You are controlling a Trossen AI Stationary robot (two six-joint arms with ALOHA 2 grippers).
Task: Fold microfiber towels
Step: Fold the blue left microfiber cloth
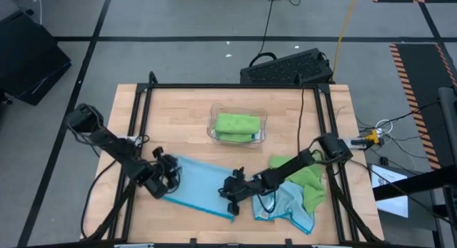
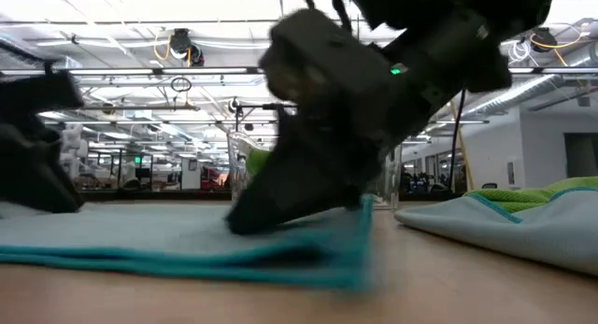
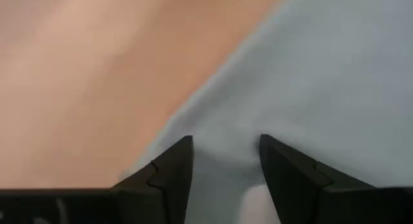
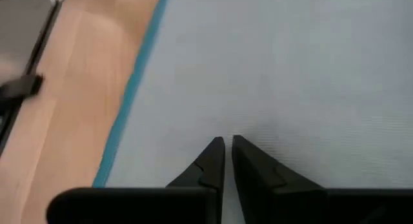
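Judged early-to-middle: one green towel [image 1: 237,126] lies folded in the clear tray [image 1: 262,134], centre-far; a light blue towel [image 1: 200,182] lies flat, near-centre; unfolded pile [image 1: 300,194] waits near-right; left tool [image 1: 169,178] stands apart at its left edge; right tool [image 1: 232,193] pinches together on its right edge; bare worktop [image 1: 178,123] far-left gives folding room.

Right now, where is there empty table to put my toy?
Bare wood lies behind the clear tray, and left of it up to the frame. The front is crowded: blue towel, both end effectors, and the towel pile.
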